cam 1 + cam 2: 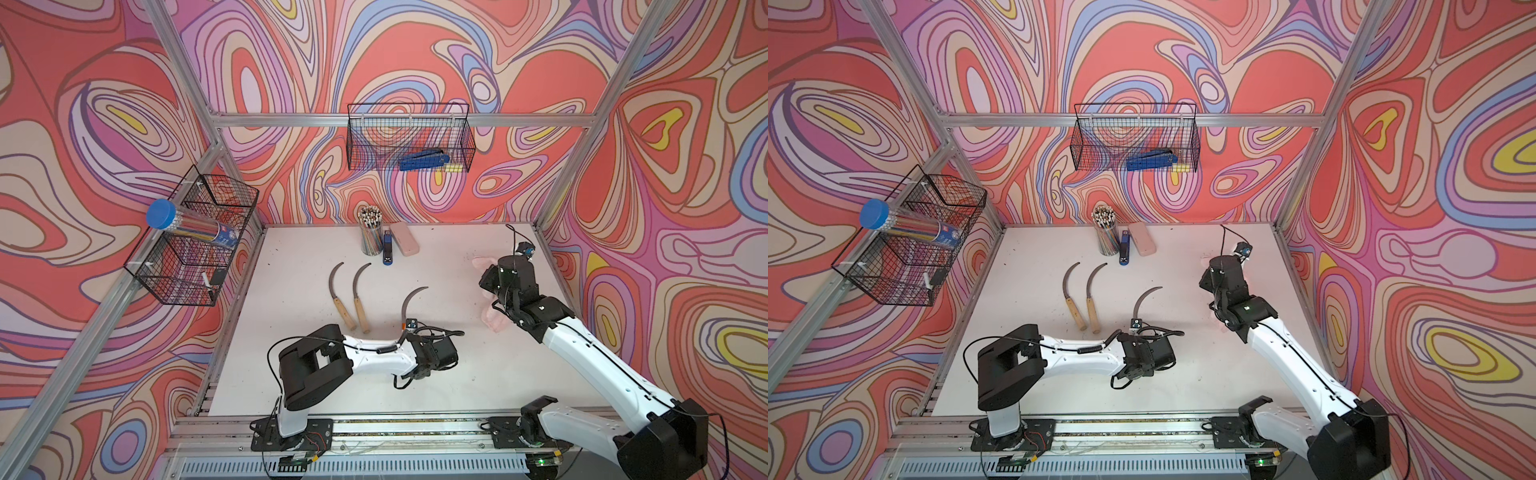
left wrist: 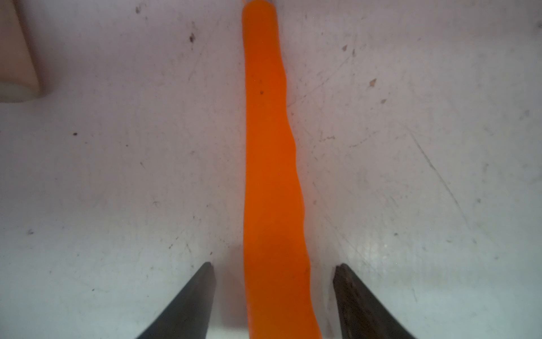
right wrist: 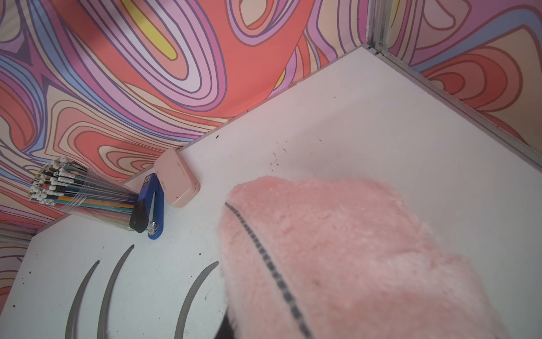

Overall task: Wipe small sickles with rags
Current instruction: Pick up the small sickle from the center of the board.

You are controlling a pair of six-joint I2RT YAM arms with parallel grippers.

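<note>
Left hand (image 2: 272,265) fingers spread either side of orange-handled sickle (image 2: 269,146), not touching, flat on tabletop (image 2: 117,176) | right hand (image 1: 490,286) clamped on pink rag (image 3: 352,249) | wooden-handled sickles (image 1: 343,313) nearby | pink case (image 3: 176,182) lettering unreadable

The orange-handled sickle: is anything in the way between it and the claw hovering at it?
Nothing visible. In the left wrist view the sickle's orange handle lies on the table between the open fingers of the left gripper, with a gap on each side. The nearest wooden handle lies off to one side.
</note>
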